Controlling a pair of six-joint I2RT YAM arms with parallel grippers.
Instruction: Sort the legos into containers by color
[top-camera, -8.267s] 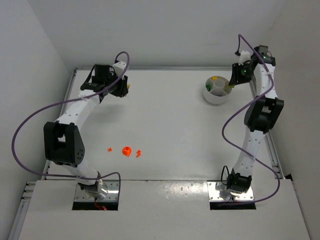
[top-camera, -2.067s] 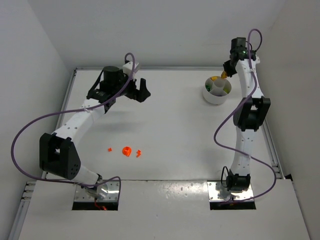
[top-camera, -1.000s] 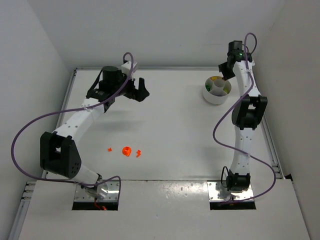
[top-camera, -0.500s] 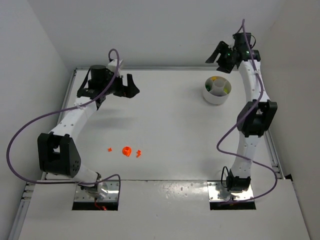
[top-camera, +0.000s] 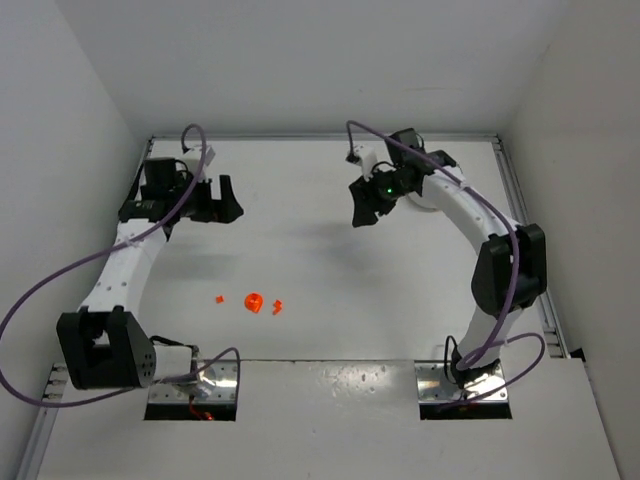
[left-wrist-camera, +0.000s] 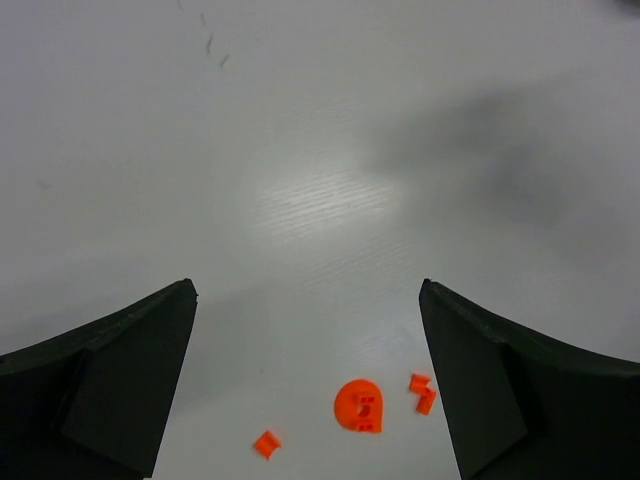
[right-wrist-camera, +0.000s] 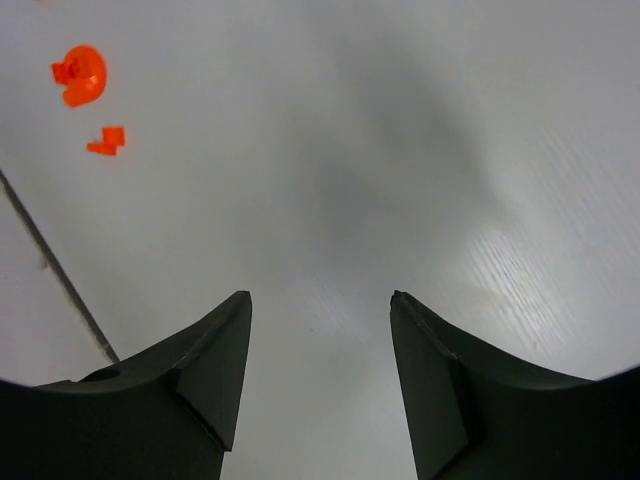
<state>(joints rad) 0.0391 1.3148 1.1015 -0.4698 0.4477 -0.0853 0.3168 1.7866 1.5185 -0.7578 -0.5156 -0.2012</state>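
Observation:
Three orange-red legos lie on the white table: a round piece (top-camera: 254, 302), a small bit (top-camera: 219, 298) to its left and a bent bit (top-camera: 277, 306) to its right. The left wrist view has them low between the fingers: round piece (left-wrist-camera: 360, 406), small bit (left-wrist-camera: 266, 444), bent bit (left-wrist-camera: 422, 392). My left gripper (top-camera: 228, 200) (left-wrist-camera: 306, 285) hangs open and empty far behind them. My right gripper (top-camera: 362, 214) (right-wrist-camera: 320, 295) is open and empty over the table's middle; its view catches the round piece (right-wrist-camera: 80, 75) and a bit (right-wrist-camera: 107, 140) far off. The containers are hidden behind the right arm.
White walls close in the table on the left, back and right. A metal rail (top-camera: 525, 250) runs along the right edge. The arm bases (top-camera: 190, 385) sit at the near edge, and purple cables loop from both arms.
My right arm has swung from the back right corner above the dish down and left to the table's middle. My left arm has drawn back toward the left wall.

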